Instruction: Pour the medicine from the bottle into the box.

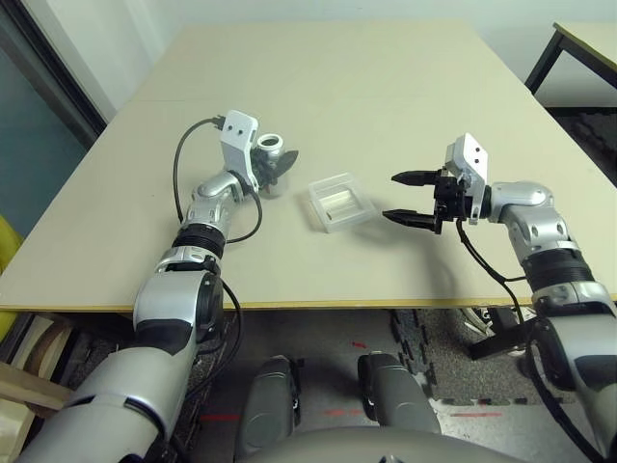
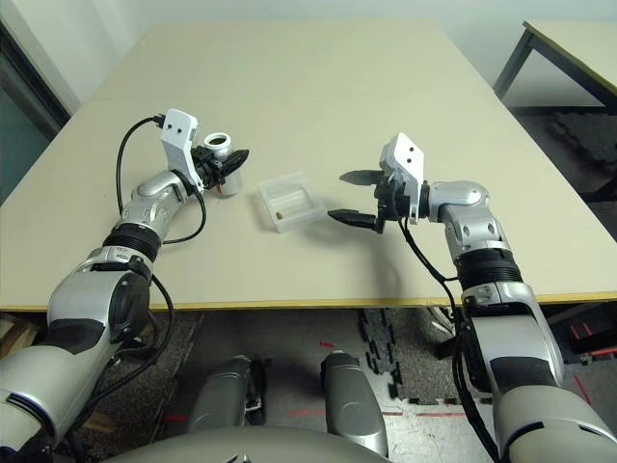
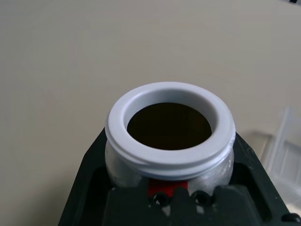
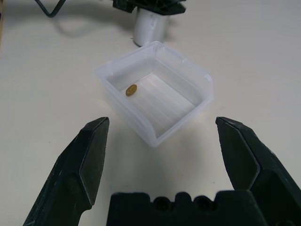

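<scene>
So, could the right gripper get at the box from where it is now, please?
Probably yes: the right gripper is open, pointing at the box with bare table between them; the left gripper holds the bottle beyond it.

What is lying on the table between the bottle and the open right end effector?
The box lies between the bottle and the right end effector, as the left eye view shows.

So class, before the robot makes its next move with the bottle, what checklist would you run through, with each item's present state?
1. Left gripper shut on the bottle: ok.
2. Bottle's cap off, mouth open: ok.
3. Bottle upright beside the box, base just above the table: ok.
4. Pill lying in the box: ok.
5. Bottle emptied: cannot tell, its inside is dark.
6. Right gripper open, apart from the box: ok.
</scene>
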